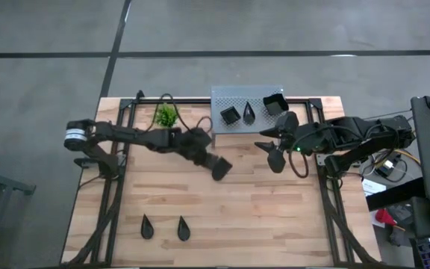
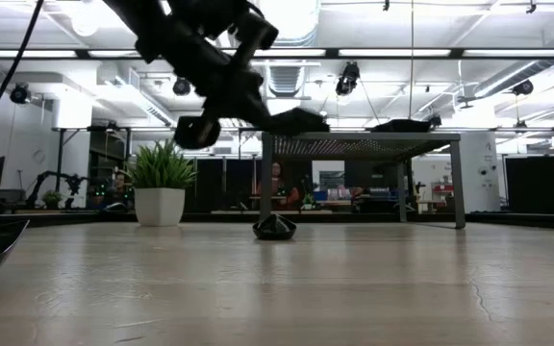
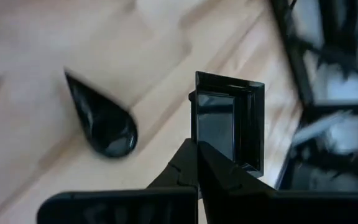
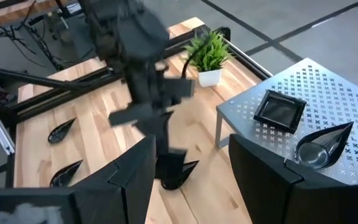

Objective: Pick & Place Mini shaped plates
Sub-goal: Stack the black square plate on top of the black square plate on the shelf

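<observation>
Left gripper (image 1: 220, 167) is clamped on a square plate (image 3: 229, 124), pinching one rim; I see it held up off the table (image 1: 275, 217), mid-table, in front of the shelf (image 1: 234, 97). Low view puts the held plate about level with the shelf top. Right gripper (image 1: 275, 146) hangs just in front of the shelf's right half, fingers part open, nothing in them. On the shelf I count a small square plate (image 1: 230, 114), a teardrop plate (image 1: 250, 113) and a deeper square plate (image 1: 275, 104). One teardrop plate (image 4: 173, 173) lies on the table beneath the left gripper. Two more teardrops (image 1: 147, 226) sit near the front left edge. Potted plant (image 1: 166, 116) stands left of the shelf.
</observation>
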### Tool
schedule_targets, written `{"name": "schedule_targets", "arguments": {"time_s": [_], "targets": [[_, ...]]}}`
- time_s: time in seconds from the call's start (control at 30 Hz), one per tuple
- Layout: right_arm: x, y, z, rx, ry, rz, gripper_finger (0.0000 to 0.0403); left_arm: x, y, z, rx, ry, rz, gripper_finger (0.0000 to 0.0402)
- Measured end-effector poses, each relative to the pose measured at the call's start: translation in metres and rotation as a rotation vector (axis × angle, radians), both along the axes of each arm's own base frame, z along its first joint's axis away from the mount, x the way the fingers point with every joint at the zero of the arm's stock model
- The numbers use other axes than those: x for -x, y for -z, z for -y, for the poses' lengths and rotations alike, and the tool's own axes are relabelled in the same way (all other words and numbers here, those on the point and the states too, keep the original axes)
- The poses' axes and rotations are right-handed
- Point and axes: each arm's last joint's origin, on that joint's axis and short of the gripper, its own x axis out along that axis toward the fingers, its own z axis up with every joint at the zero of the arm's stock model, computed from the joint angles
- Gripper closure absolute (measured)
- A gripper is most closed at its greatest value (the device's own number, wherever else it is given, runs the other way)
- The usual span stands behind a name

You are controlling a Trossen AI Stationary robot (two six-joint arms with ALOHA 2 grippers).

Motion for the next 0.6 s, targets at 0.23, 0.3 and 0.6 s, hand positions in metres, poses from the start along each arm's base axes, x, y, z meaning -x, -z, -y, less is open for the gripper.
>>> {"name": "schedule_targets", "arguments": {"time_s": [0.23,0.3,0.6], "targets": [[0.006,0.008,0.001,-0.017,0.016,-0.092,0.0202,-0.006,-0.029,-0.025,0.046,-0.135,0.175,0.0401],[0.008,0.010,0.002,-0.019,0.024,-0.121,0.0202,-0.007,-0.036,-0.031,0.083,-0.182,0.220,0.0401],[0.012,0.015,0.003,-0.009,0.029,-0.178,0.0202,-0.008,-0.059,-0.060,0.145,-0.431,0.365,0.0401]]}}
